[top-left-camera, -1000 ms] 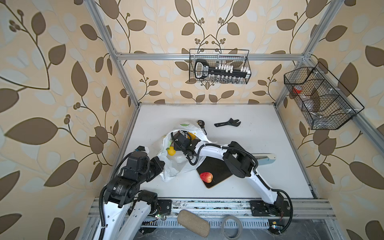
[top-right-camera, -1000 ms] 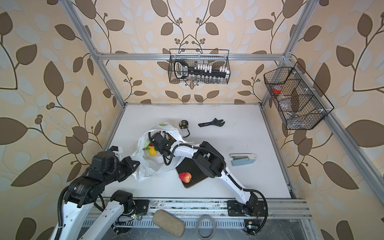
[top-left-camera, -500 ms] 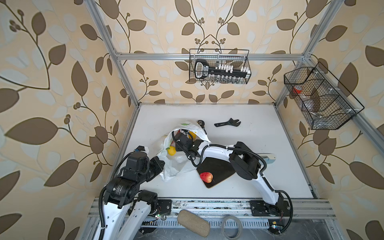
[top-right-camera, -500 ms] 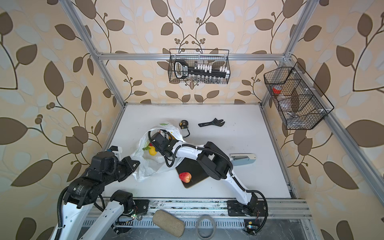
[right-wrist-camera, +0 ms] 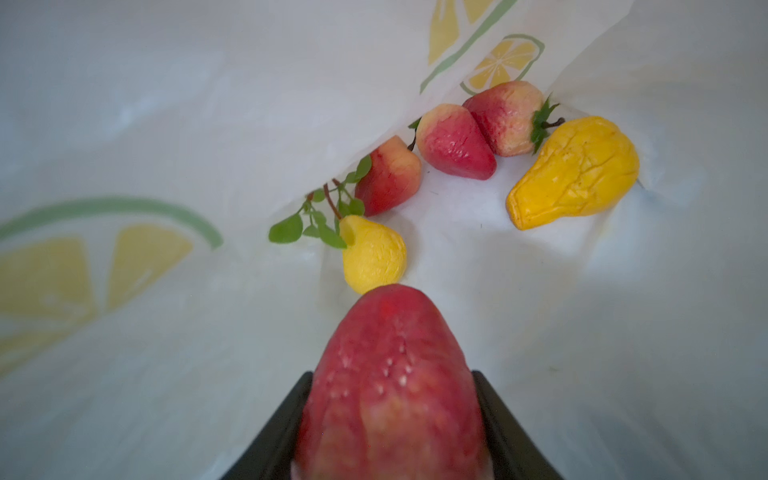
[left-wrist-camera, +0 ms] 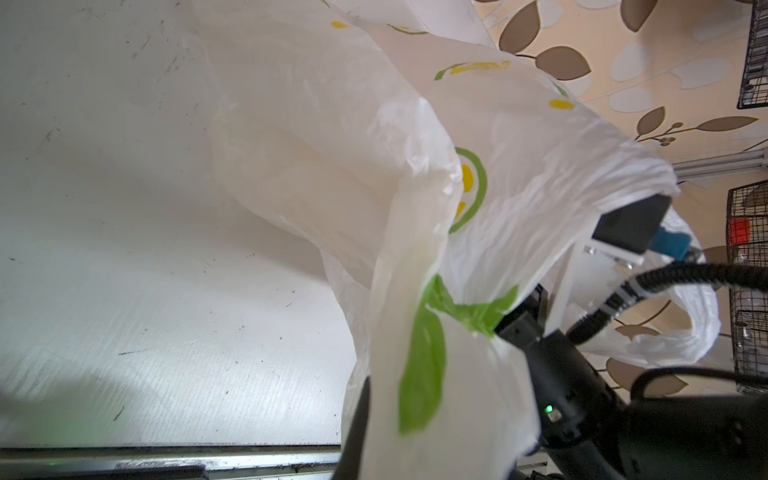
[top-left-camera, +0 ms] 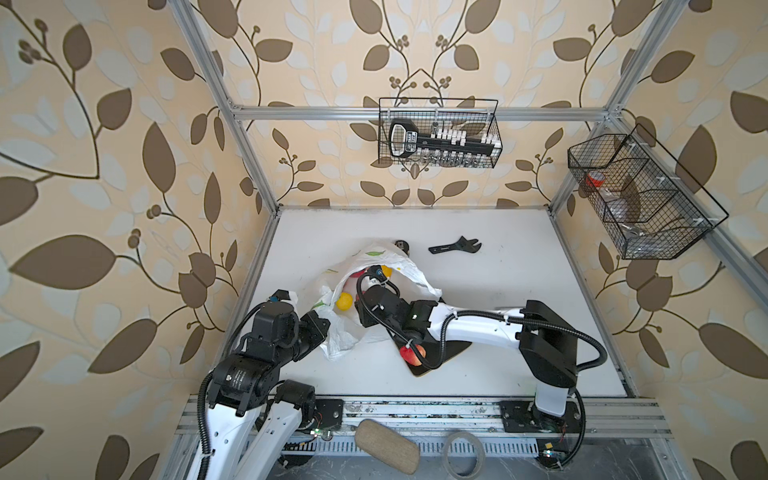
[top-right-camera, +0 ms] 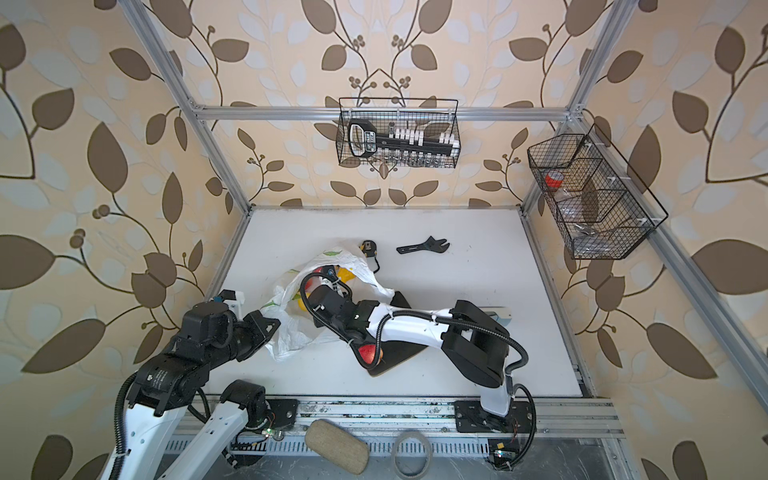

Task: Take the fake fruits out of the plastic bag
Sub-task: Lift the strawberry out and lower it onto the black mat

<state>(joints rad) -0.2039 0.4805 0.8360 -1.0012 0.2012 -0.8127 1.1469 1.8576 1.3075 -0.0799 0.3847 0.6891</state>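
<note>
In both top views the bag (top-left-camera: 399,266) lies crumpled on the worktop (top-left-camera: 519,270). Its mouth opens toward the tray (top-left-camera: 453,353), where a red apple (top-left-camera: 412,353) already sits. The right arm (top-left-camera: 478,328) reaches in from the tray side. The left tool (top-left-camera: 328,328) sits at the bag's near edge, clamped tight on the film.

In the left wrist view, thin crinkly translucent film with green and yellow print drapes over that closed tool. Whether it pinches a handle loop or the rim is hard to tell.

In the right wrist view, the right tool (right-wrist-camera: 392,374) is about half closed, with its jaws pressed to both flanks of a strawberry (right-wrist-camera: 390,332). The fruit is red, dimpled and tapered. Its long axis runs in line with the tool, tip pointing deeper in.

Just past the tip lies a wrinkled lemon (right-wrist-camera: 374,257) with a leafy sprig. Farther on, three strawberries (right-wrist-camera: 453,143) line a fold, beside a creased yellow pear (right-wrist-camera: 577,174).

The exit lies straight behind the tool, so the next move is probably a pull back along the arm toward the tray. The left arm is the nearer one.
</note>
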